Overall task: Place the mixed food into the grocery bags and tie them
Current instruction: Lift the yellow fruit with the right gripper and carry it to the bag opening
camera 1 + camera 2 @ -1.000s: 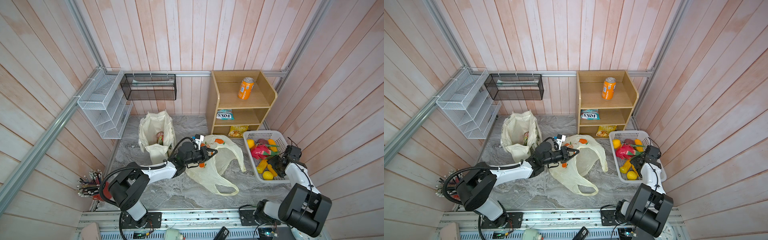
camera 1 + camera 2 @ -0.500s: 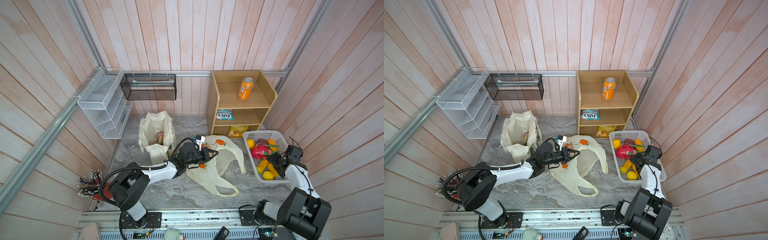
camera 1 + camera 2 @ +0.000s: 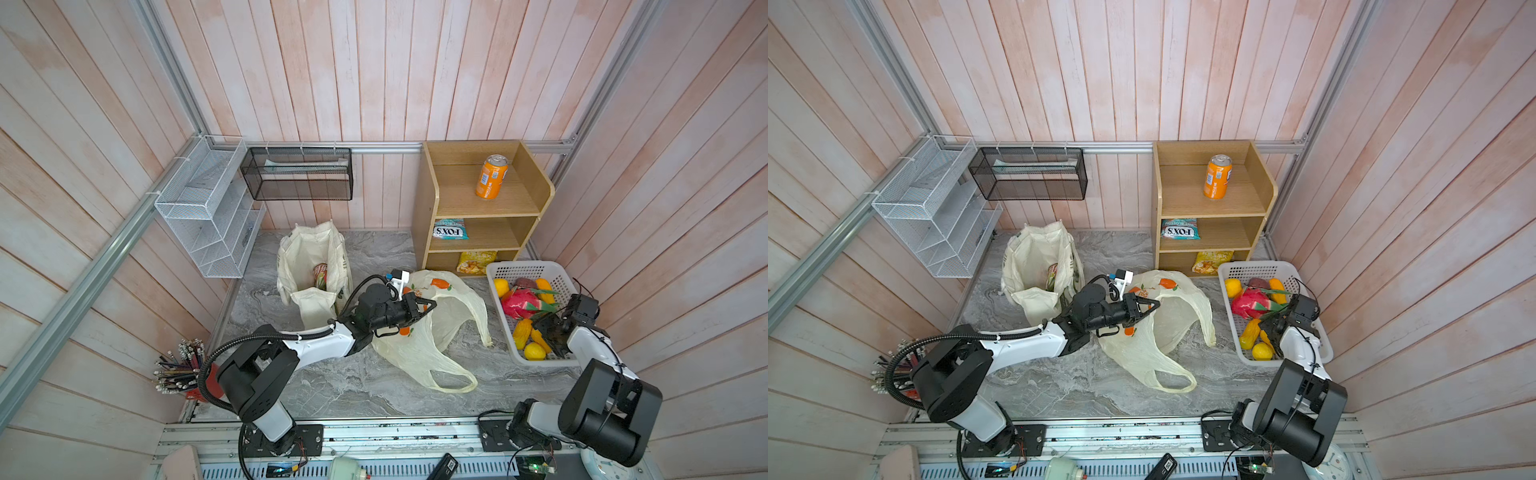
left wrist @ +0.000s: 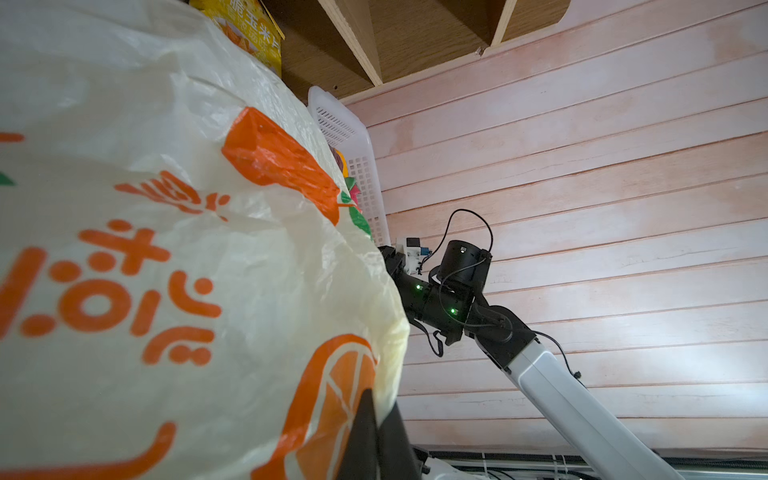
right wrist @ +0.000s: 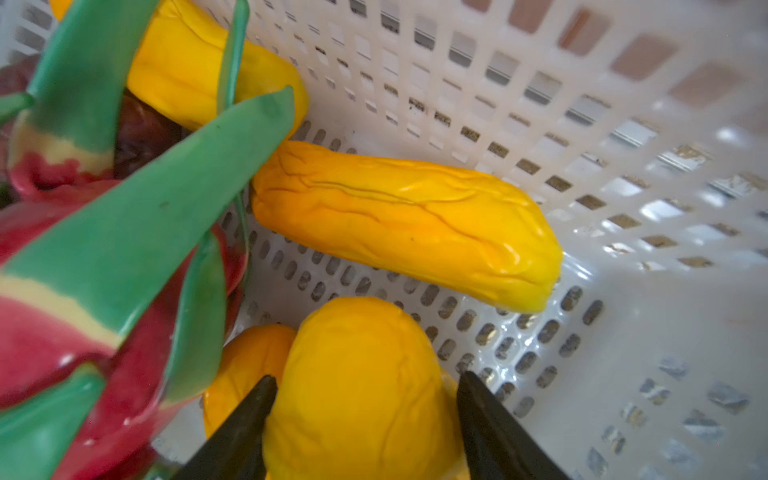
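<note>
The thin cream plastic bag [image 3: 449, 316] printed with orange fruits lies crumpled mid-floor, and my left gripper [image 3: 428, 307] is shut on its rim, holding that edge up. In the left wrist view the pinched plastic bag [image 4: 166, 249] fills most of the picture above the left gripper [image 4: 376, 415]. The canvas tote [image 3: 311, 257] stands open behind it with a red-and-green item [image 3: 321, 275] inside. My right gripper [image 5: 368, 376] is down in the white basket [image 3: 525, 268], its fingers open on both sides of a yellow toy fruit [image 5: 357, 415].
The basket also holds a pink dragon fruit [image 5: 62, 311], a long yellow fruit [image 5: 407, 224] and other fruits. A wooden shelf [image 3: 482, 208] behind it carries an orange can [image 3: 491, 176] and two snack packets. Wire racks hang on the back-left walls; a pencil cup [image 3: 178, 370] stands front left.
The right gripper has shifted slightly inside the basket over the yellow fruits. The left gripper keeps its hold on the bag's rim and has barely moved.
</note>
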Controlling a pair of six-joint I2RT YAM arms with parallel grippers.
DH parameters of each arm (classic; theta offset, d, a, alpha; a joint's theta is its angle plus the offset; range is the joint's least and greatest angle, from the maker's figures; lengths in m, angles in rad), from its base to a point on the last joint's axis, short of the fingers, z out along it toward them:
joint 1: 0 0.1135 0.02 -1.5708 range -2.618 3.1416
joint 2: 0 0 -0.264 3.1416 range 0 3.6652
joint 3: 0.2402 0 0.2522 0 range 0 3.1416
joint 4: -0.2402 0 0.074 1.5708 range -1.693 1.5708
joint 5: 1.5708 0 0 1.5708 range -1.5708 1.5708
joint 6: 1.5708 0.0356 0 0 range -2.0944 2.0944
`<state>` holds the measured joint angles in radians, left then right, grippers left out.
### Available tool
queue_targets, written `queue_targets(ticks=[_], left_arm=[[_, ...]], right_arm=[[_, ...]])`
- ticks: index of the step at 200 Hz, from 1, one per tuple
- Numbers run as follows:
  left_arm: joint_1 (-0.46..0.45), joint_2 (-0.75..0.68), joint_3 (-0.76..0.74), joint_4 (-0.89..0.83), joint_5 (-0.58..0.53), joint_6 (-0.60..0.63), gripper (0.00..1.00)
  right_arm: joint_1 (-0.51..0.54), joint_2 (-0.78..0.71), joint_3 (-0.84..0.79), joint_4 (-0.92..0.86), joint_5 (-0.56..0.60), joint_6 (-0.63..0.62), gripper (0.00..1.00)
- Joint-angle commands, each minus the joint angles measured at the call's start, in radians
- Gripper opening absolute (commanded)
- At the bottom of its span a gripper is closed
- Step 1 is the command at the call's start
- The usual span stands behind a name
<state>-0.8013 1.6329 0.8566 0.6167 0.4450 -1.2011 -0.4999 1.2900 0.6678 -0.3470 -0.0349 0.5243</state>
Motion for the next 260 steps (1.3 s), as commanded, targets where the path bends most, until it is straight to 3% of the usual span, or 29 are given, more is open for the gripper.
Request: queue_targets(ticks=[1,53,100,137,196,260], left_arm=[[-0.003,0.015,0.027,0.005,-0.005,0.006,0.0],[-0.006,0.016,0.03,0.002,-0.004,0.005,0.0],[-0.009,0.016,0.036,-0.007,-0.005,0.008,0.0],[-0.011,0.019,0.054,-0.035,-0.002,0.02,0.0],[-0.011,0.015,0.082,-0.104,-0.018,0.041,0.0],[-0.013,0.028,0.138,-0.185,-0.035,0.069,0.0]], right_arm=[[0.0,-0.019,-0.006,-0.016,-0.012,0.005,0.61],[0.0,-0.115,-0.002,-0.023,-0.075,0.033,0.4],[0.0,-0.195,0.061,-0.053,-0.182,0.084,0.39],[0.021,-0.293,0.109,-0.053,-0.335,0.158,0.39],[0.225,-0.44,0.192,-0.044,-0.527,0.229,0.39],[0.455,-0.605,-0.014,0.079,-0.698,0.318,0.39]])
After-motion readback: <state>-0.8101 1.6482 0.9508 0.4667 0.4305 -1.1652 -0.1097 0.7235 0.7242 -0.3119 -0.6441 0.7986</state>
